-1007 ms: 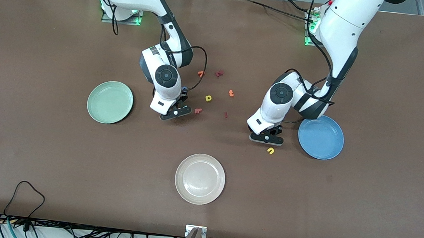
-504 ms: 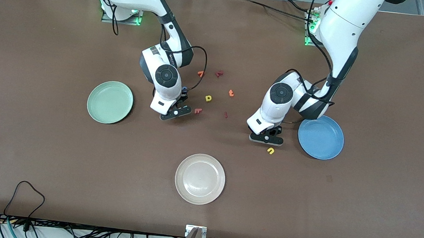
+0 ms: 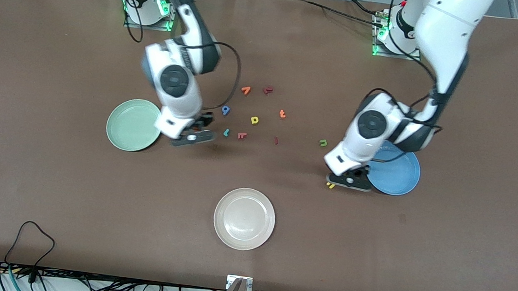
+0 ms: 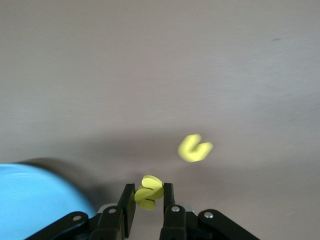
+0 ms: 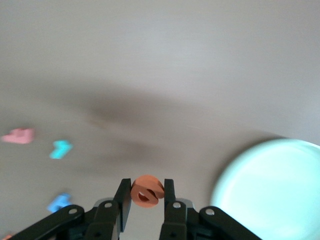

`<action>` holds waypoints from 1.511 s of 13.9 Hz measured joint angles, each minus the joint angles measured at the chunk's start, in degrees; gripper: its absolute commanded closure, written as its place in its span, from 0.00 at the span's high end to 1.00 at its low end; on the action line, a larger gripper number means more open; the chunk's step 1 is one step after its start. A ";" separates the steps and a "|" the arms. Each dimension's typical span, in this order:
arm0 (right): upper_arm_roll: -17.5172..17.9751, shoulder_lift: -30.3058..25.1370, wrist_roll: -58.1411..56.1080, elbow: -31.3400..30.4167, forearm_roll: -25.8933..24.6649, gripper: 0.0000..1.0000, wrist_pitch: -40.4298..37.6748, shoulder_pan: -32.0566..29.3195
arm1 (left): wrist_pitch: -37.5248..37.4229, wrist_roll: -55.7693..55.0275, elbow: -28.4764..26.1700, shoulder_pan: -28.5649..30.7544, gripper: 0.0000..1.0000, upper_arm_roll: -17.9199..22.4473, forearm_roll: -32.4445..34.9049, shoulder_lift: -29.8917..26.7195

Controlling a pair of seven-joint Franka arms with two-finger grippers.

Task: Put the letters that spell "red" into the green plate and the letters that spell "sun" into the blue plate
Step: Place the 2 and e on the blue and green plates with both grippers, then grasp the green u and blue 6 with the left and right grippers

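Brown table (image 3: pixel 46 182): left fingers (image 4: pixel 169 196) pinch yellow "s" (image 4: pixel 148 191), right fingers (image 5: pixel 123 196) orange "e" (image 5: pixel 147 190).

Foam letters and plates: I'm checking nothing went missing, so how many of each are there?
Plates: 3 (green plate, blue plate, off-white plate)
Letters on the table: 10
Letters held: 2 (yellow "s" in left gripper, orange "e" in right gripper)
Total: 15
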 measured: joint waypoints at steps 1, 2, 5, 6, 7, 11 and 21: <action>-2.16 -1.30 -0.48 -0.37 -0.03 0.05 -1.16 -1.62 | -3.43 2.24 -0.04 1.23 0.16 -0.04 0.00 -1.50; -3.94 -1.88 -0.92 -1.01 -0.03 0.05 -1.39 -3.16 | -7.38 3.99 -0.17 2.18 0.16 -0.06 0.00 -2.95; -6.49 -1.38 -1.35 -4.22 -0.03 0.06 0.64 -6.70 | -13.14 6.12 -3.99 4.28 0.16 -0.09 0.00 -6.51; -6.53 -0.88 -1.35 -5.58 -0.03 0.07 2.65 -7.66 | -13.02 6.28 -5.85 5.39 0.16 -0.08 0.01 -6.93; -6.52 -0.21 -1.35 -7.26 -0.01 0.07 5.15 -8.17 | -12.05 6.58 -7.68 6.43 0.19 -0.07 0.01 -6.95; -6.23 2.03 -0.77 -16.82 0.01 0.88 19.46 -7.89 | -4.61 7.08 -14.12 8.74 0.86 -0.08 0.01 -6.90; -5.15 -4.97 4.65 -5.53 1.35 0.50 0.02 4.07 | -4.61 -5.71 -13.44 8.86 0.75 -10.25 -1.45 -10.89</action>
